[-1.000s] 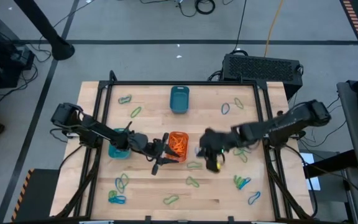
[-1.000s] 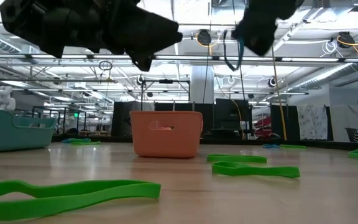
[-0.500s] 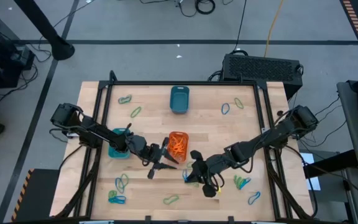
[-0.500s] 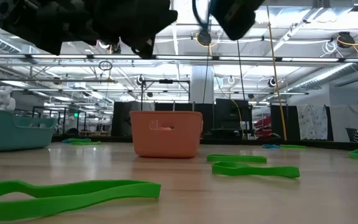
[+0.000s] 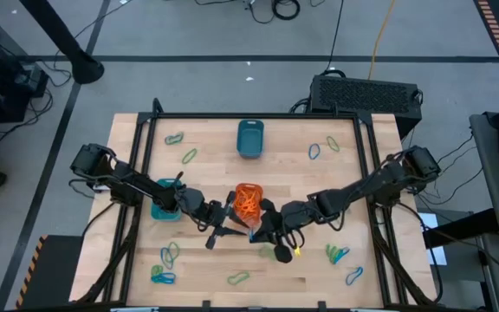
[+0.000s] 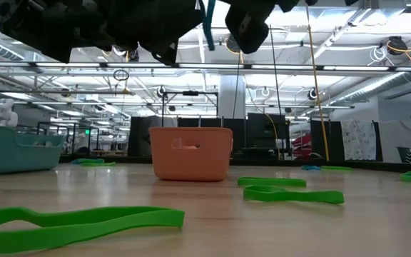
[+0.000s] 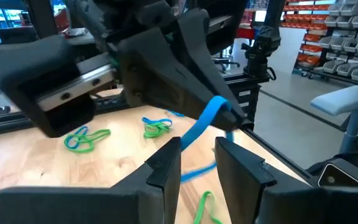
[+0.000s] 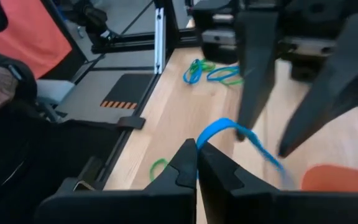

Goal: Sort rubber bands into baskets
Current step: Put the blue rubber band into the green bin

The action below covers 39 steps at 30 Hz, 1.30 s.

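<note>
My right gripper (image 5: 256, 231) is shut on a blue rubber band (image 7: 199, 129), in the air just near of the orange basket (image 5: 248, 201), which holds orange bands. My left gripper (image 5: 229, 227) faces it, open, with one finger on either side of the hanging band (image 8: 253, 144); whether they touch it I cannot tell. The turquoise basket (image 5: 165, 209) sits under my left arm. The dark teal basket (image 5: 249, 139) stands at the far middle. In the low view the band (image 6: 209, 21) dangles high above the table. My right gripper pinches one end of the blue band's loop (image 8: 211, 132) between its two fingertips. It comes from the table's right, slanting a little downward. The band is lifted clear of the table, and its free part trails down and away toward my left gripper's fingers (image 7: 166, 163).
Loose green and blue bands lie scattered: near left (image 5: 163, 274), near middle (image 5: 238, 278), near right (image 5: 337, 254), far left (image 5: 174, 138) and far right (image 5: 314, 151). Green bands (image 6: 291, 194) lie close to the low camera. Black frame rails run along the table's sides.
My right gripper, still shut on the blue band, has swung from the right of the orange basket toward the table's left and near edge, tipping downward, and now meets my left gripper. The band has come between my left fingers.
</note>
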Each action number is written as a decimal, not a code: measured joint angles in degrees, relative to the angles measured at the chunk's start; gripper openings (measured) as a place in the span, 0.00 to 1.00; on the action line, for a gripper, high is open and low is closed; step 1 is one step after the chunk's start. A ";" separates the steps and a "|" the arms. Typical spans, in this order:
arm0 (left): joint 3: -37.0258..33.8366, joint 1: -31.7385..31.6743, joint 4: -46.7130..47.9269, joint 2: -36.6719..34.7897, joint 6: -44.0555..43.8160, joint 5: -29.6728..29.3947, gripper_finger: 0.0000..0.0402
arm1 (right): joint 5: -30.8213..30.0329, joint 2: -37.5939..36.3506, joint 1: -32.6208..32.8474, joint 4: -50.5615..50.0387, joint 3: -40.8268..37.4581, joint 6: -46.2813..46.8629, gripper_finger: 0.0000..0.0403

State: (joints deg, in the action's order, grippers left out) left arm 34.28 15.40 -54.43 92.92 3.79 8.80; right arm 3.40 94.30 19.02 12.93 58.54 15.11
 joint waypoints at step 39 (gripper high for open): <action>0.02 0.00 1.49 -0.04 2.71 -1.27 0.27 | 10.51 0.00 -4.69 3.72 -0.04 0.04 0.00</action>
State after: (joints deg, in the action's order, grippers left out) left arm 34.30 15.40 -52.95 92.88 6.50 7.53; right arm 13.91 94.30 14.32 16.65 58.50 15.16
